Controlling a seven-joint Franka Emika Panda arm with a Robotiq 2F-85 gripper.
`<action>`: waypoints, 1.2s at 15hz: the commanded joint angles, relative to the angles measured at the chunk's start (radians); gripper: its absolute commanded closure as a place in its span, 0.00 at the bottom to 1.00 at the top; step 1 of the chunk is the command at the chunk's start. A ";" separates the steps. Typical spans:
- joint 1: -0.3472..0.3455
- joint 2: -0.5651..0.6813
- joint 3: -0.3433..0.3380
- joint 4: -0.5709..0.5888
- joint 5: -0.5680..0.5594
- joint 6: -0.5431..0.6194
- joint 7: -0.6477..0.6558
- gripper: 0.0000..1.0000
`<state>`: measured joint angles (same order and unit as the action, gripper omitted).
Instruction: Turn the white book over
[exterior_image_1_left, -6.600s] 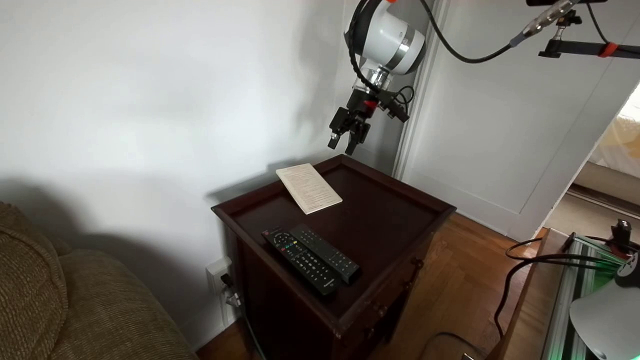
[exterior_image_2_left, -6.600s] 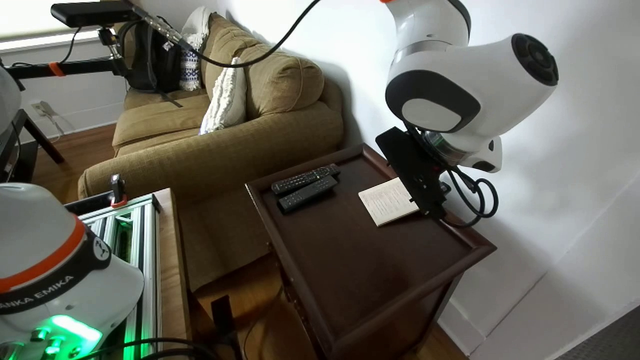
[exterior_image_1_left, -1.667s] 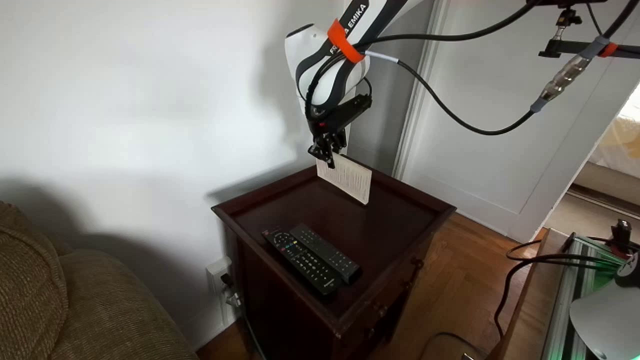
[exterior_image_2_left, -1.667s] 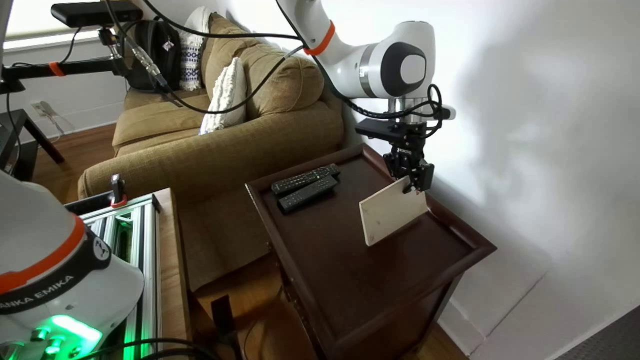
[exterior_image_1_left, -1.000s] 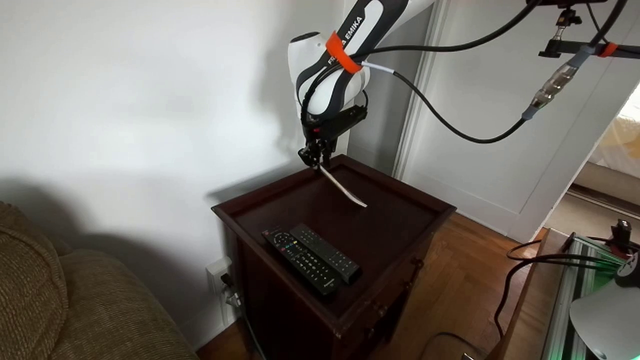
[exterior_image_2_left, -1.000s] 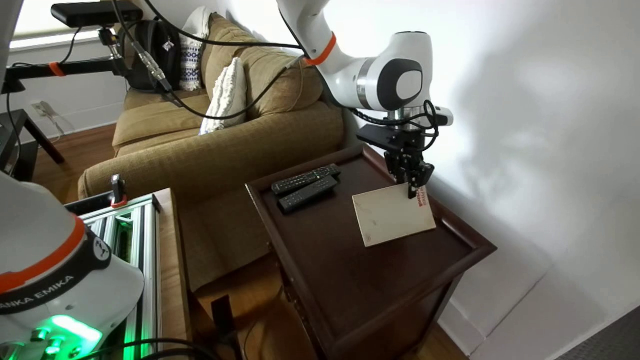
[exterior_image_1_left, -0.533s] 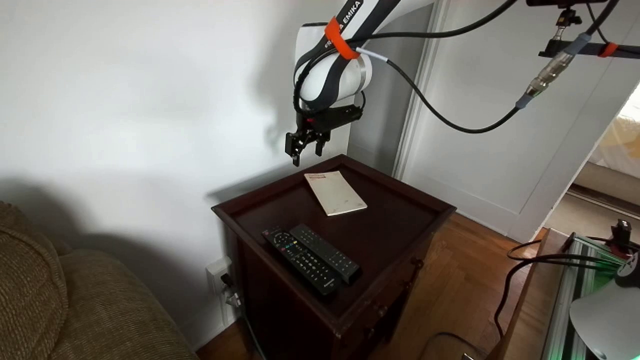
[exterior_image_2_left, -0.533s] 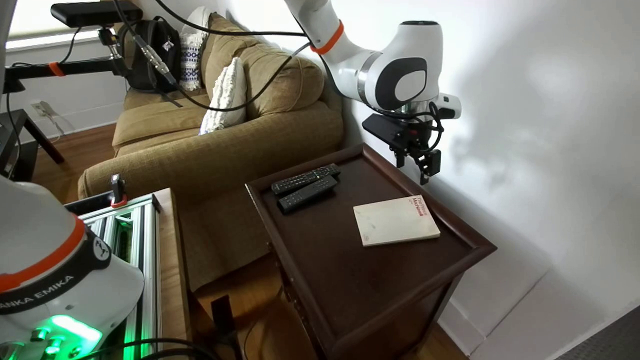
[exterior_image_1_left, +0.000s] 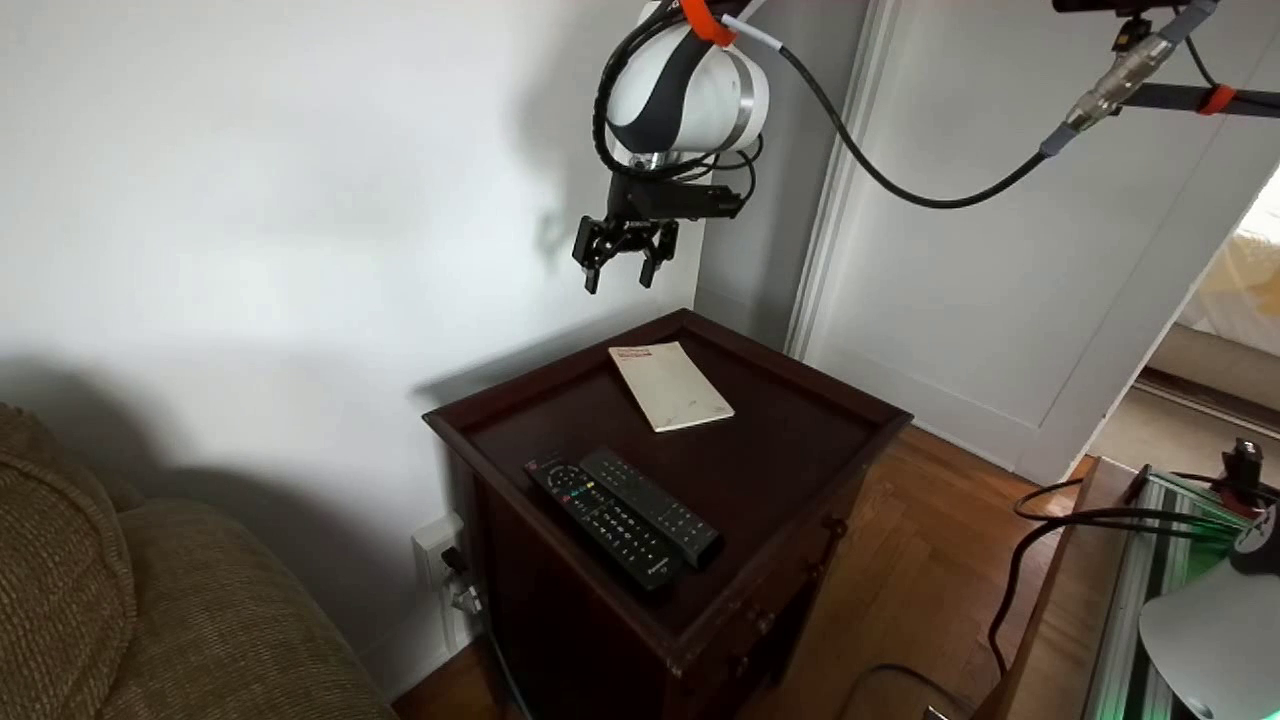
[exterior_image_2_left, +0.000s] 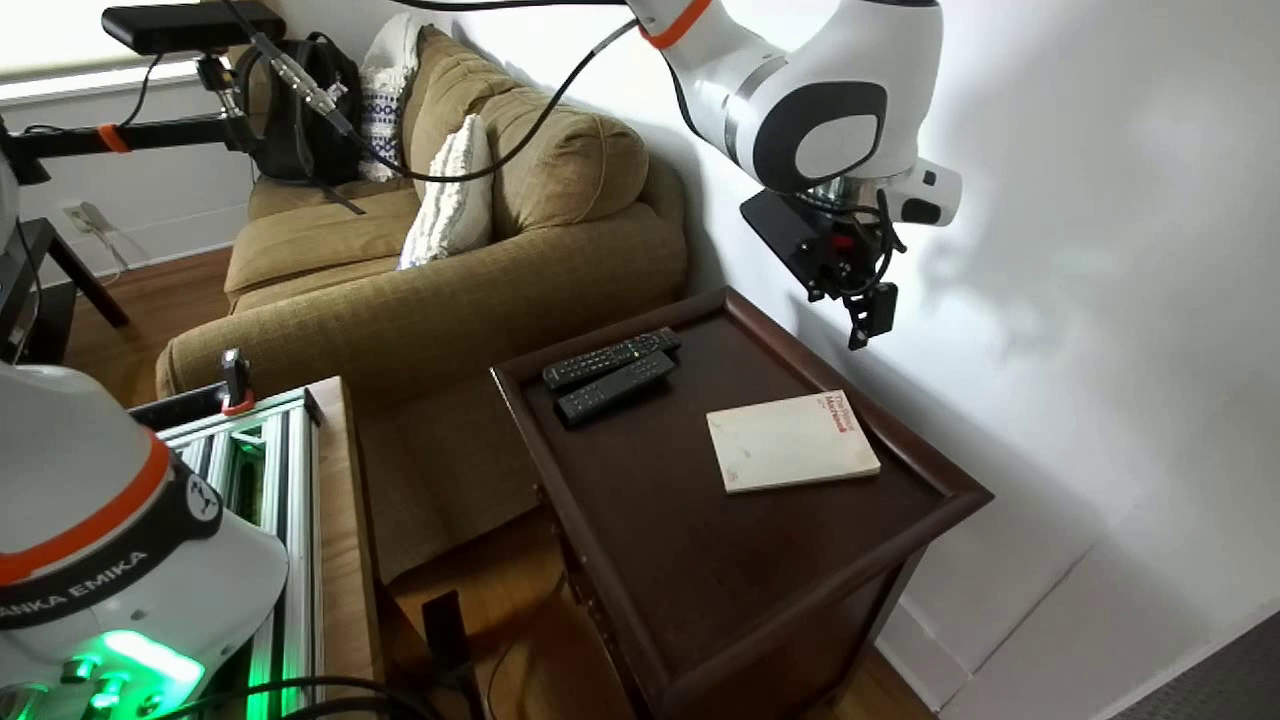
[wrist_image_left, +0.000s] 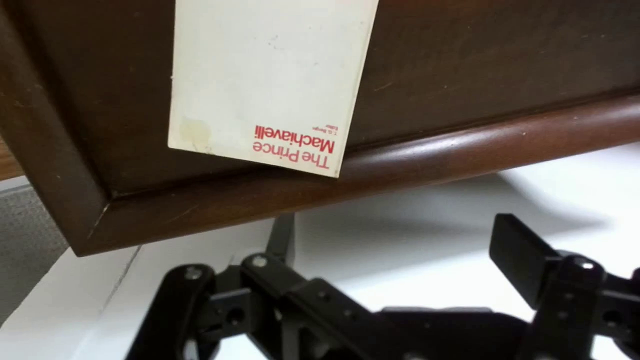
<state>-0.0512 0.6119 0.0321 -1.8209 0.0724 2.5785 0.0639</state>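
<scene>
beside a white wall (exterior_image_1_left: 300, 220), a dark wooden nightstand (exterior_image_2_left: 680, 560) is set. above its wall side the robotiq gripper (exterior_image_1_left: 620, 285) is held, fingers (wrist_image_left: 520, 260) well apart, nothing gripped. below, farther from the wall, the white machiavelli paperback (exterior_image_2_left: 790, 442) is laid flat on the nightstand, long axis pointed outward, its red title (wrist_image_left: 295, 145) nearest the gripper. the turn is judged complete; only withdrawal seems needed.

Book (wrist_image_left: 270, 75): paper, cover smooth and matt. Table (wrist_image_left: 440, 155): dark wood, rim glossy. Remotes (exterior_image_1_left: 600, 520): black plastic, matt. Sofa (exterior_image_2_left: 440, 290): coarse cloth; pillow (exterior_image_2_left: 450, 200): tufted cloth, rough. Arm (exterior_image_1_left: 715, 100): smooth white shell, faint gloss. Gripper (exterior_image_1_left: 619, 284): black, matt. Connector (exterior_image_1_left: 1118, 85): shiny metal. Floor (exterior_image_1_left: 900, 550): wood, slight sheen. Wall (exterior_image_1_left: 300, 200): smooth, matt.
</scene>
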 joint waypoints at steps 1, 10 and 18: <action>-0.024 -0.085 0.006 -0.071 0.056 -0.074 -0.012 0.00; -0.010 -0.175 -0.036 -0.099 0.029 -0.265 0.008 0.00; -0.010 -0.178 -0.043 -0.094 0.037 -0.261 -0.004 0.00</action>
<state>-0.0682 0.4336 -0.0033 -1.9162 0.1052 2.3197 0.0633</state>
